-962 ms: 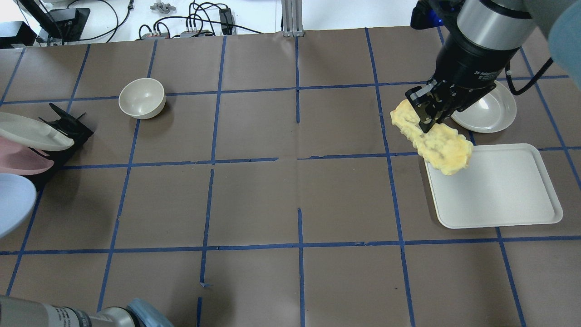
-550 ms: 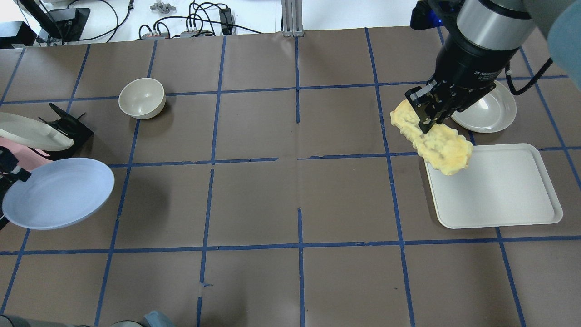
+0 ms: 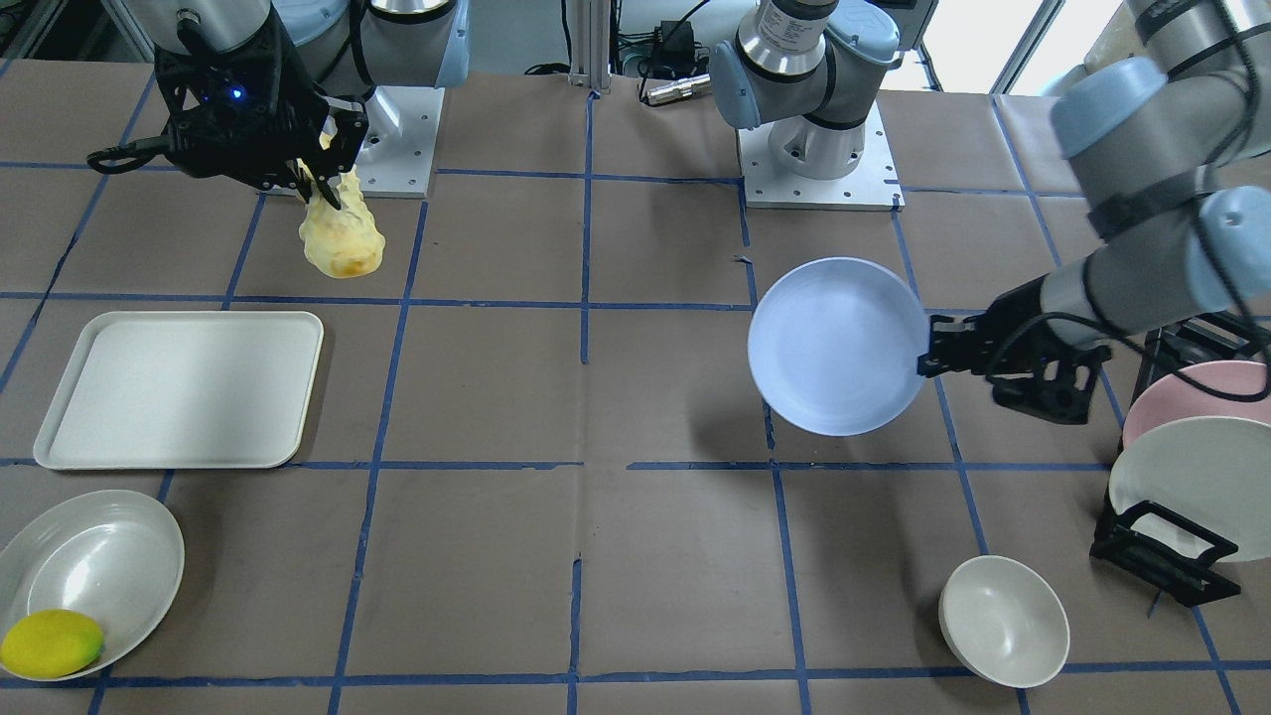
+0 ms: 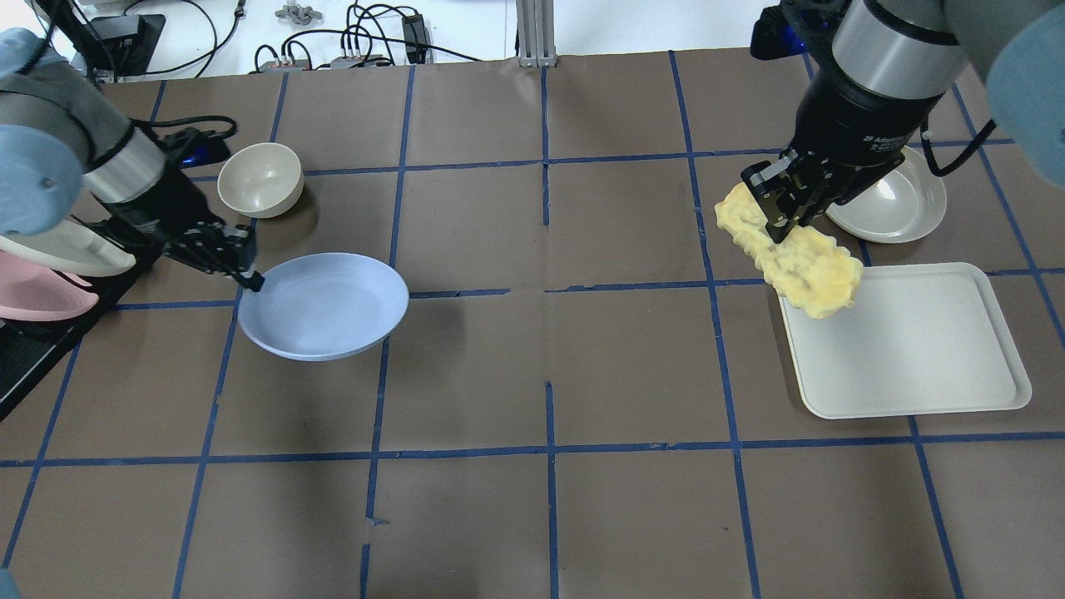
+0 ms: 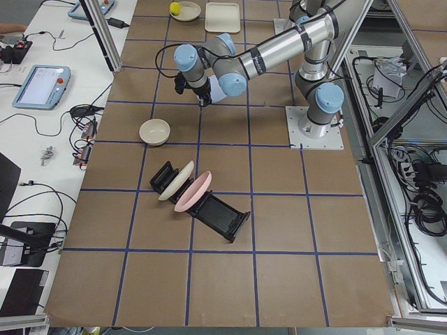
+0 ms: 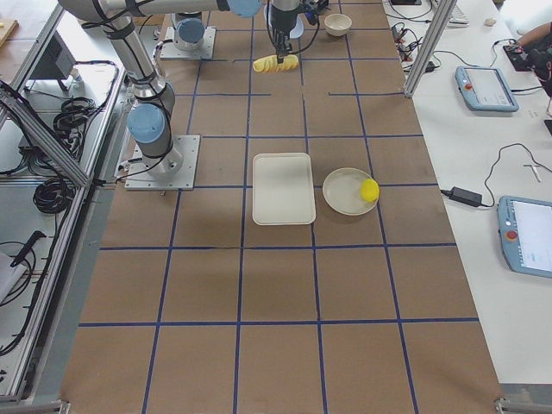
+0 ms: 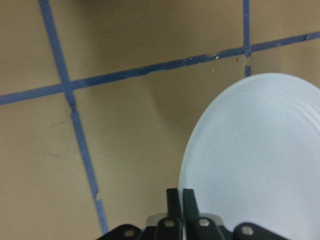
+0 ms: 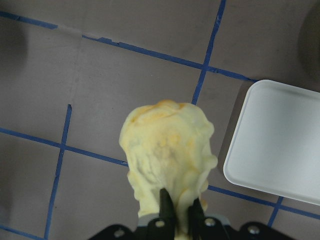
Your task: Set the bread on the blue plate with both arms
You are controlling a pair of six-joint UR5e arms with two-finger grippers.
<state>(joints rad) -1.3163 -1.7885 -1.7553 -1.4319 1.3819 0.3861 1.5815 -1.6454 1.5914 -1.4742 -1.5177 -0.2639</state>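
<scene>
Bread (image 4: 800,259) is clamped aloft by the right gripper (image 4: 782,233), blue plate (image 4: 324,309) pinched by the left gripper (image 4: 252,281); placement not yet done.

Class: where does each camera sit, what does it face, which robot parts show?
Front: across table, facing robot; left arm, right arm.
Overhead: behind robot, looking down; both arms.
Left side: table's left end; left arm near.
Right side: table's right end; right arm near.
Left wrist: blue plate; left fingers.
Right wrist: bread; right fingers.
Shared: front, overhead show plate, bread.
</scene>
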